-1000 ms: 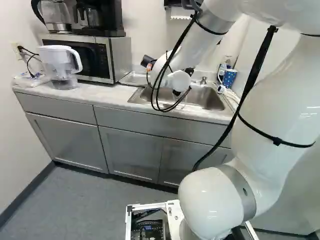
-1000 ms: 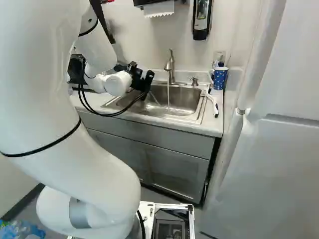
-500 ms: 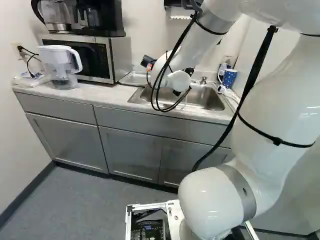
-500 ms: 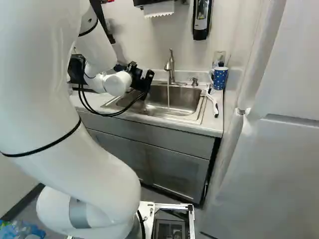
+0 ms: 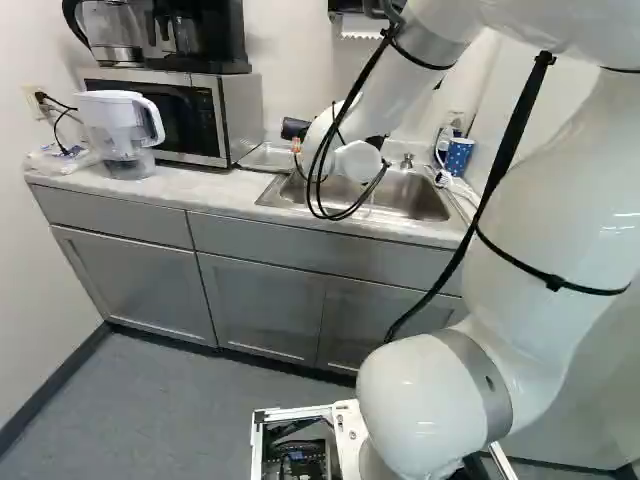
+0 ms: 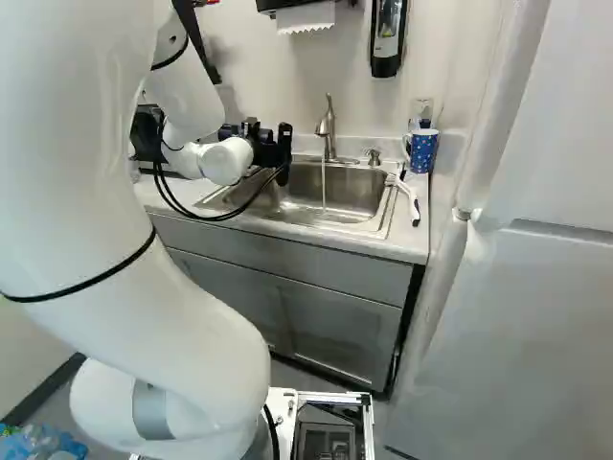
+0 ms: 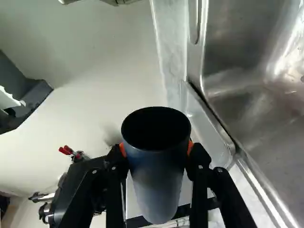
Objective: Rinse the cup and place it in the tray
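Note:
In the right base view my gripper [image 6: 263,144] is a black shape over the left part of the sink [image 6: 354,187], its fingertips not clear. The wrist view shows the gripper [image 7: 156,148] shut on the dark blue cup [image 7: 159,185], an orange pad [image 7: 191,147] at each side, the dark mouth near the pads. In the left base view the cup [image 5: 294,129] pokes out beyond the wrist, lying sideways. A pale tray [image 5: 266,156] sits on the counter at the sink's left. Water runs from the faucet [image 6: 327,129], right of the gripper.
A blue dotted mug [image 6: 422,150] and a white-handled brush [image 6: 412,203] are right of the sink. Left along the counter [image 5: 190,190] stand a water pitcher [image 5: 120,130] and a microwave [image 5: 185,115]. A soap dispenser [image 6: 387,38] hangs on the wall.
My gripper has turned at the wrist with the cup in it; the cup's base, tilted up earlier, has come nearer level in the left base view. Splashing beside the water stream has gone.

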`<state>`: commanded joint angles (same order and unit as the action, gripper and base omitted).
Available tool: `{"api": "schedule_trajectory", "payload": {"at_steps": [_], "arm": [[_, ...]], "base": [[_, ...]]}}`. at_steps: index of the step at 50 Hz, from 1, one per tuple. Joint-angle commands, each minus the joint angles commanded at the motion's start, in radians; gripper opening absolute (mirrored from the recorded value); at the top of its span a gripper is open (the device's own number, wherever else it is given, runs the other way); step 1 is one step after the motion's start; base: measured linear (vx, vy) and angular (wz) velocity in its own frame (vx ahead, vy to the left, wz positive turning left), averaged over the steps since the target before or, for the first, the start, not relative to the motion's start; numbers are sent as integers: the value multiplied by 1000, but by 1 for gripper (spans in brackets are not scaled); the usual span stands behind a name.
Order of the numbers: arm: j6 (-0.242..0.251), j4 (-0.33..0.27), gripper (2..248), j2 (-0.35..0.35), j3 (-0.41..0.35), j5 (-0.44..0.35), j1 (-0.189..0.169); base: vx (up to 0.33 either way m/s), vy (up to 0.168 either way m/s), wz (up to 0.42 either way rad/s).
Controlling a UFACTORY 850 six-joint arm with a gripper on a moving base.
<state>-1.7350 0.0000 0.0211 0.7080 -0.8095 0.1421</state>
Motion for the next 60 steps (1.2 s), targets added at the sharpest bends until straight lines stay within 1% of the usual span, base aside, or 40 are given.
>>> {"api": "schedule_trajectory", "payload": {"at_steps": [60], "arm": [[631,0,126,0,0,0,0]], "base": [[0,0,0]]}}
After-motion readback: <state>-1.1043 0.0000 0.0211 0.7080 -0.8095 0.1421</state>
